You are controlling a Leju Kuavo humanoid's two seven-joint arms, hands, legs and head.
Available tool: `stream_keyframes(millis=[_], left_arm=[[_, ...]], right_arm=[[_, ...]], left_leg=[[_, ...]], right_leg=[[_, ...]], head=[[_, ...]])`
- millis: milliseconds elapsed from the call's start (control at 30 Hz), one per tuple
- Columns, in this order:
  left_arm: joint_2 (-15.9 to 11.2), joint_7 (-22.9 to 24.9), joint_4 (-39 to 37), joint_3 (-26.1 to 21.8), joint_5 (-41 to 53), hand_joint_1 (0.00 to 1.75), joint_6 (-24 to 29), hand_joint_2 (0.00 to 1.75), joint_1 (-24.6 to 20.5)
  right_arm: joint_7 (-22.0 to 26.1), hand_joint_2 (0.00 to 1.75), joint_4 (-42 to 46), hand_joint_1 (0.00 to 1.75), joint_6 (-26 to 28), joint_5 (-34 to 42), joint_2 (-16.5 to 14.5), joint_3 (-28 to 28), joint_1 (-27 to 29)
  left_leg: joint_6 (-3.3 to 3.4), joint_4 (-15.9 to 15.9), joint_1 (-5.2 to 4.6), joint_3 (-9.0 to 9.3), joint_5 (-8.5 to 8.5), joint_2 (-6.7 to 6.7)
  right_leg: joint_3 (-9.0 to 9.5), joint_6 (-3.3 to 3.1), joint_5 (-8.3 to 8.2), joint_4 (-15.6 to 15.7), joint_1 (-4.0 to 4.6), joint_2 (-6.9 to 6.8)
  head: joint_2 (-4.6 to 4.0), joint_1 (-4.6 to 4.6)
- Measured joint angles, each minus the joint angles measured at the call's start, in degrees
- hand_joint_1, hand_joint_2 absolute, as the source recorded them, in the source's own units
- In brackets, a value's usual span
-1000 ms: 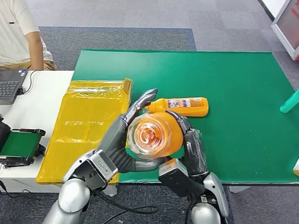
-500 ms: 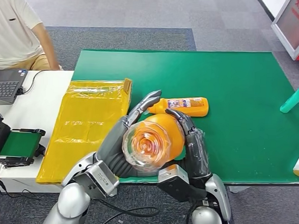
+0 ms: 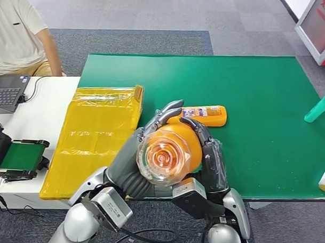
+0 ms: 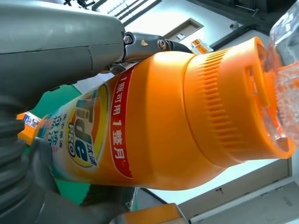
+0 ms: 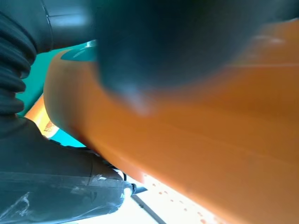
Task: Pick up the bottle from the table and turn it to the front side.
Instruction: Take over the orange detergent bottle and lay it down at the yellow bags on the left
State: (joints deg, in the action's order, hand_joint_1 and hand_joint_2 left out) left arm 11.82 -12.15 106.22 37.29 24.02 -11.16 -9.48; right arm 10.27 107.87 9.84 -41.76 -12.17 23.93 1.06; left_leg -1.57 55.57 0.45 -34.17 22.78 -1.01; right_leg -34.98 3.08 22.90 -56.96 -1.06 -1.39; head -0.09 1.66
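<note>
- White side table point(image 3: 40, 117) at far left carries a laptop point(image 3: 8, 92) and a small green-belted device point(image 3: 22, 156); a seated person point(image 3: 19, 31) is behind it
- Yellow bag point(image 3: 92, 135) lies flat across the seam between the white table and the green table point(image 3: 254, 103)
- Left hand point(image 3: 129, 163) grips the orange bottle point(image 3: 180, 143) from its left side; fingers point(image 3: 165, 113) wrap over the top; the left wrist view shows the label facing that hand's camera
- The bottle is held off the table near its front edge, with its clear cap point(image 3: 163, 156) towards the head camera
- Right hand point(image 3: 209, 163) clasps the bottle's right side, fingers curled against the body
- A second orange bottle point(image 3: 203, 115) lies on its side just behind the hands
- A teal bottle point(image 3: 319, 108) lies at the far right edge
</note>
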Motion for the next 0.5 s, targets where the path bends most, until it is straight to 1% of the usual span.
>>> stream_keyframes(millis=[33, 500], left_arm=[[0.0, 0.2, 0.0, 0.3, 0.2, 1.75, 0.2, 1.75, -0.1], [0.0, 0.8, 0.3, 1.1, 1.4, 1.75, 1.7, 1.75, -0.8]], right_arm=[[0.0, 1.75, 0.0, 1.75, 0.1, 0.0, 0.0, 0.0, 0.0], [-0.2, 1.75, 1.4, 1.75, 0.4, -0.1, 0.3, 0.5, 1.0]], left_leg=[[0.00, 0.0, 0.00, 0.00, 0.00, 0.00], [0.00, 0.0, 0.00, 0.00, 0.00, 0.00]], right_leg=[[0.00, 0.00, 0.00, 0.0, 0.00, 0.00], [0.00, 0.00, 0.00, 0.0, 0.00, 0.00]], head=[[0.00, 0.00], [-0.01, -0.01]])
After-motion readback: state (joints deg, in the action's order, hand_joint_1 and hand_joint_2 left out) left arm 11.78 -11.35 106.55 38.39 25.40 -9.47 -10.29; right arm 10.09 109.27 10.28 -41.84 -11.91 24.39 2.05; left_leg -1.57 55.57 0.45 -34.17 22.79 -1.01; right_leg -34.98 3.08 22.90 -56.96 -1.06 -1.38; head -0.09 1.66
